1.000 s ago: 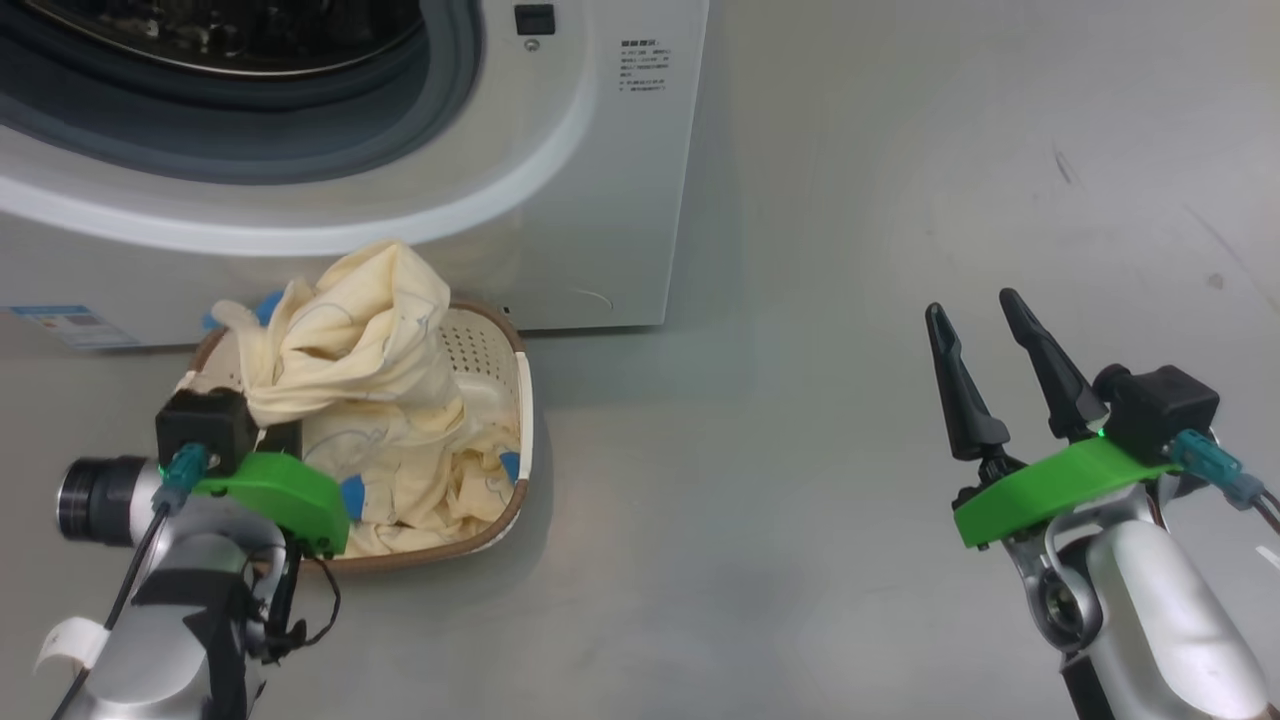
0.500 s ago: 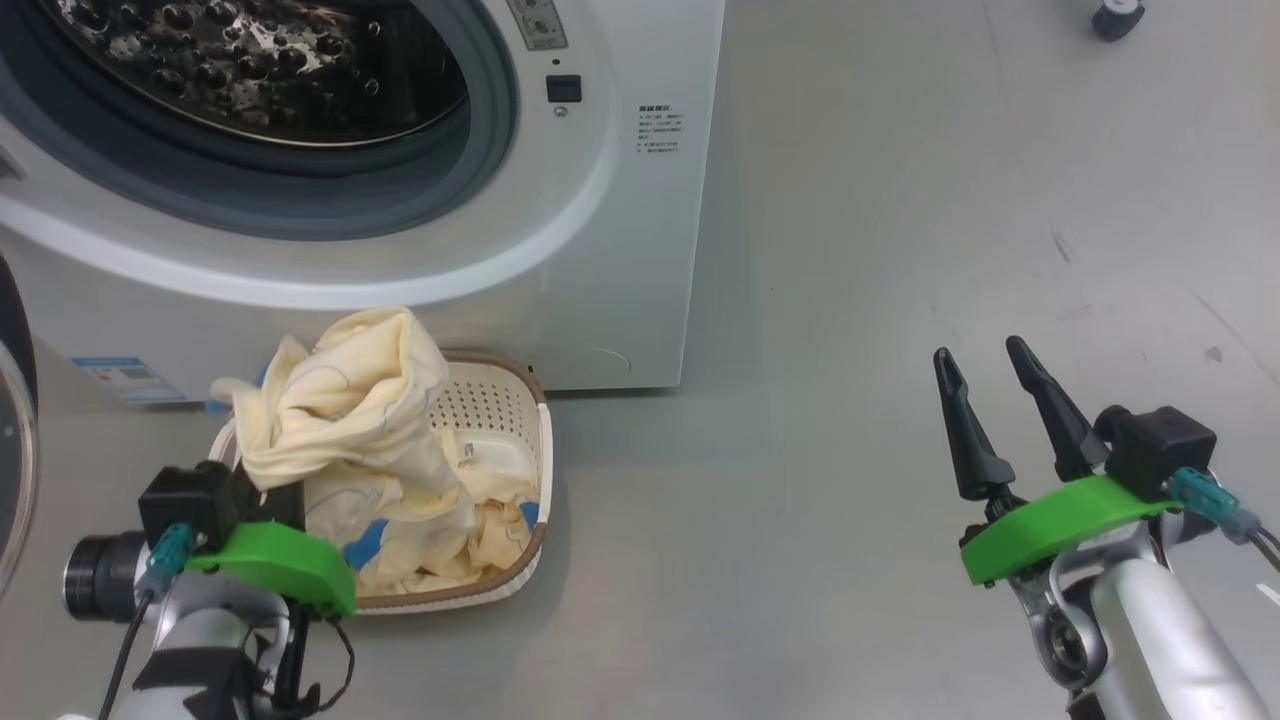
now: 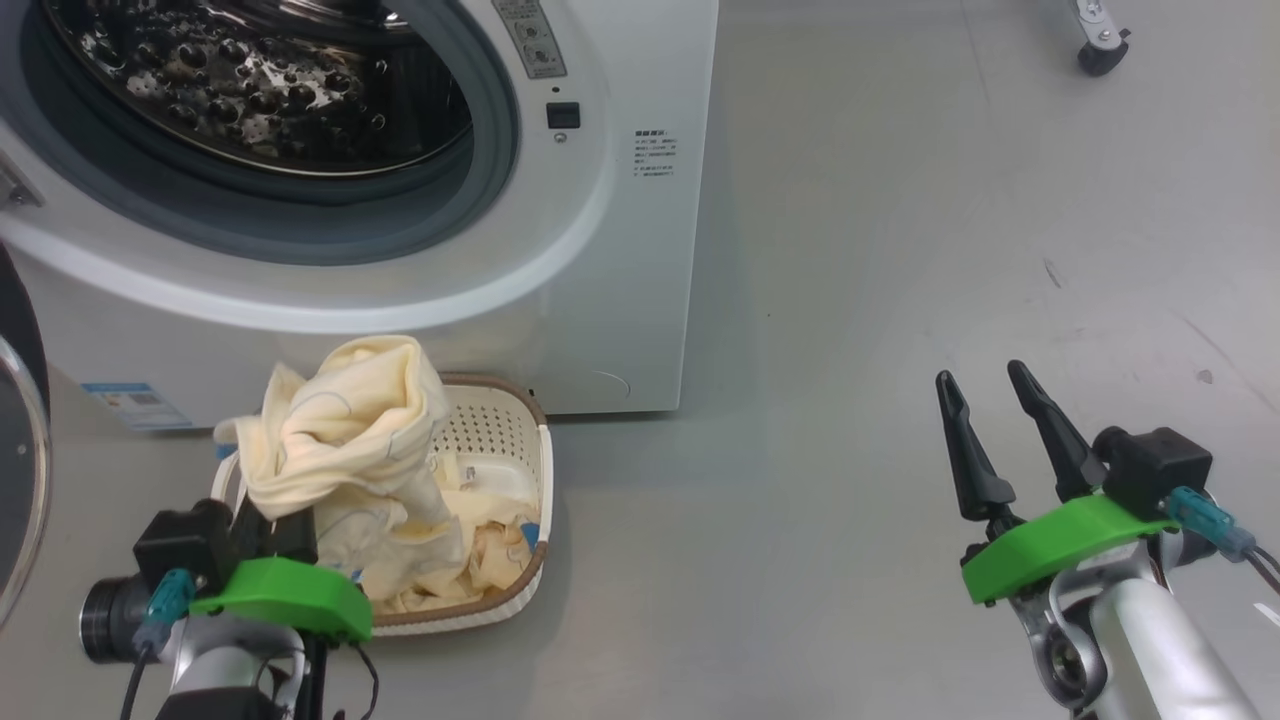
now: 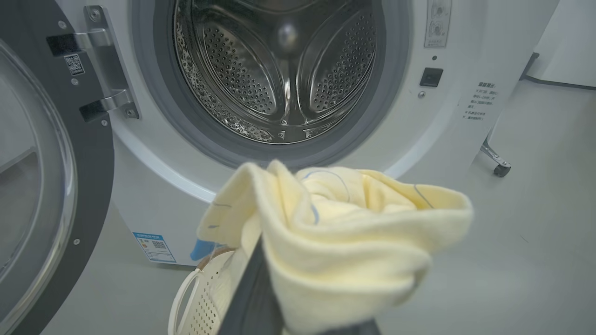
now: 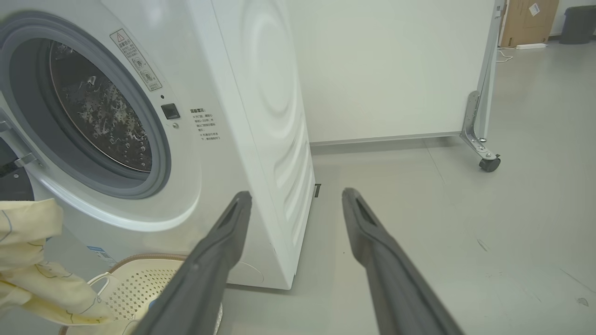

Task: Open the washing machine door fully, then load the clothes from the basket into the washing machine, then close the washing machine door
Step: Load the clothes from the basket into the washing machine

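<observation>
The white washing machine (image 3: 620, 250) stands with its steel drum (image 4: 284, 70) exposed. Its door (image 4: 51, 186) is swung open to the left, and its black rim shows at the left edge (image 3: 15, 430). The cream basket (image 3: 535, 470) sits on the floor in front of the machine. My left gripper (image 3: 283, 520) is shut on the pale yellow clothes (image 3: 340, 440), holding a bunch above the basket while the rest trails into it. The cloth (image 4: 344, 242) drapes over the fingers, below the drum opening. My right gripper (image 3: 979, 374) hangs open and empty over bare floor, far to the right.
A blue sticker (image 3: 135, 400) sits low on the machine's front. A caster (image 5: 489, 164) on a metal leg of a white partition stands on the floor to the right of the machine. Grey floor spreads between the basket and the right gripper.
The head camera has tilted up, so more of the drum and the door's edge show. The left gripper keeps its hold on the cloth, slightly more of it drawn from the basket. The right gripper stays open.
</observation>
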Motion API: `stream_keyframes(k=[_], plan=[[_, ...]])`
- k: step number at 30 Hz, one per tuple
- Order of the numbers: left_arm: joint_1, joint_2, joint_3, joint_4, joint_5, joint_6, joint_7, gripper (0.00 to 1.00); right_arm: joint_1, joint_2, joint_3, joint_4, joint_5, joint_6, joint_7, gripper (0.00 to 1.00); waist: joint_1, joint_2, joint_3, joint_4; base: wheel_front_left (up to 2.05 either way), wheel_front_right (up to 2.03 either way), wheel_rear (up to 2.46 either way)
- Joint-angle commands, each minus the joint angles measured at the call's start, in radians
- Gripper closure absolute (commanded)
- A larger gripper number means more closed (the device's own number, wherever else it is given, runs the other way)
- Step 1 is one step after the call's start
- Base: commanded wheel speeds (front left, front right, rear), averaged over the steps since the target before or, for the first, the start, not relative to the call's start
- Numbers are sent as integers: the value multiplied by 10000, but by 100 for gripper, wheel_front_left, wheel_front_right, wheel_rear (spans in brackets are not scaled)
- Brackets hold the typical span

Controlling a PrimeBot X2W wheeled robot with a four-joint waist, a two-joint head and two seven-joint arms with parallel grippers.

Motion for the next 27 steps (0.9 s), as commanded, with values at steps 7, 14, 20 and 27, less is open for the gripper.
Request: stream_keyframes(k=[7,14,20,27], plan=[[23,-61,760,-706,431,-180,-141,100,-27,-54,163,-293,187,-29,-93,0,1,0,-42,-72,0,0,0],[-129,-213,1180,-1040,656,-397,-141,100,-102,-43,219,-374,205,-29,-85,0,1,0,257,-209,0,0,0],[-1062,-244,1695,-1166,485,-600,-141,100,-360,-39,209,-484,186,-29,-80,0,1,0,1131,-405,0,0,0],[-3455,166,2209,-762,535,-760,-141,100,-835,45,245,-589,148,-29,-86,0,1,0,2556,-827,0,0,0]])
